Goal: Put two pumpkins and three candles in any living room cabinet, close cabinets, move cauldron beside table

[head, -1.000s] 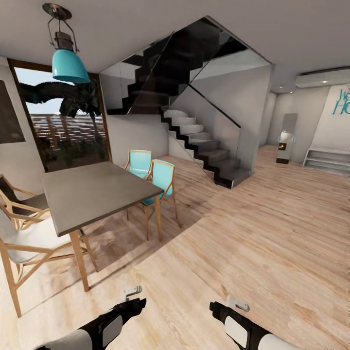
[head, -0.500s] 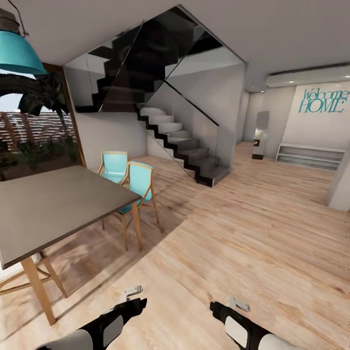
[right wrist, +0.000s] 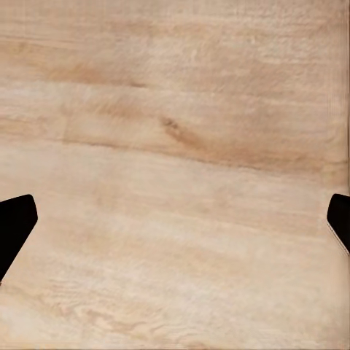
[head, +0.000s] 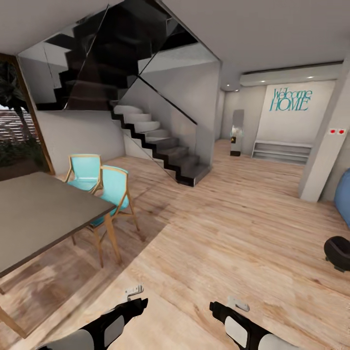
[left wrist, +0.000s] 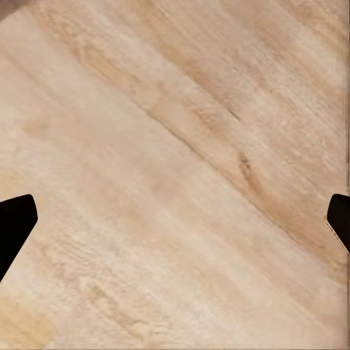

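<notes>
The pumpkins, candles, cabinet and low glass coffee table are out of view. A dark rounded object (head: 338, 252) sits on the floor, cut off by the right edge of the head view; I cannot tell whether it is the cauldron. My left gripper (left wrist: 175, 219) hangs open over bare wooden floor, its two dark fingertips (left wrist: 14, 222) far apart with nothing between them. My right gripper (right wrist: 175, 219) is open in the same way above the floor. Both forearms (head: 116, 321) show low in the head view.
A tall grey dining table (head: 43, 214) with two turquoise chairs (head: 109, 189) stands at the left. A dark staircase (head: 160, 146) rises behind them. A white pillar (head: 323, 155) and a blue rounded shape (head: 343, 194) are at the right. Wooden floor (head: 233, 228) stretches ahead towards a far shelf (head: 282, 151).
The whole head view has swung to the right: the dining table and stairs slid left, and the pillar, blue shape and dark object came in at the right. Both arms hold the same pose.
</notes>
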Controlling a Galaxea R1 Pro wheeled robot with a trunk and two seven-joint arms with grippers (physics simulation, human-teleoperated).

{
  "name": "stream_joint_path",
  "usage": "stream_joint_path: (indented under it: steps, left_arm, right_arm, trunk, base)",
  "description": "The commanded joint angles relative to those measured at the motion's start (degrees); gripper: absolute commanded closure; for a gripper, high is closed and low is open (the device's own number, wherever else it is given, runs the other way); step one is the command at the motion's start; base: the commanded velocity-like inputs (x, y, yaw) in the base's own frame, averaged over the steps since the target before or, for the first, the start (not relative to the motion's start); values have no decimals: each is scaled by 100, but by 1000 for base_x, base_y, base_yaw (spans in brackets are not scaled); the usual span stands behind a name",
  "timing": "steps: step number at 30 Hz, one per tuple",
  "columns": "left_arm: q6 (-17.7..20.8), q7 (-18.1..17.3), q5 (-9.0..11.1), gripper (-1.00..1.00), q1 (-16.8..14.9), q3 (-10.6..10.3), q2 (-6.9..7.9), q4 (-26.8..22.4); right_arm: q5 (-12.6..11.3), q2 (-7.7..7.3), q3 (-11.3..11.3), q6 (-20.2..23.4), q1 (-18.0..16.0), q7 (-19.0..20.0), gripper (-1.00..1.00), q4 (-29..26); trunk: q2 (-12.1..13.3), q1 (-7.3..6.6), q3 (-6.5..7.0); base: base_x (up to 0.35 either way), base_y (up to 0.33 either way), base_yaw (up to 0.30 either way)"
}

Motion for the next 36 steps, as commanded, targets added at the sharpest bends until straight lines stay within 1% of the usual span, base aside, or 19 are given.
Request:
stream_joint_path:
  steps: [1, 36]
  left_arm:
    - [-24, -11, 57, -100, -6, -48, -1, 7]
    - [-25, -11, 62, -100, -7, -48, -2, 7]
  right_arm:
    - [-61, 0, 49, -25, -5, -26, -100, -5]
    - [-61, 0, 49, -25, -5, -43, -100, -5]
  trunk:
    - [-3, 3, -10]
    - [-3, 3, -139]
  base:
    - [337, 0, -269]
    - [337, 0, -270]
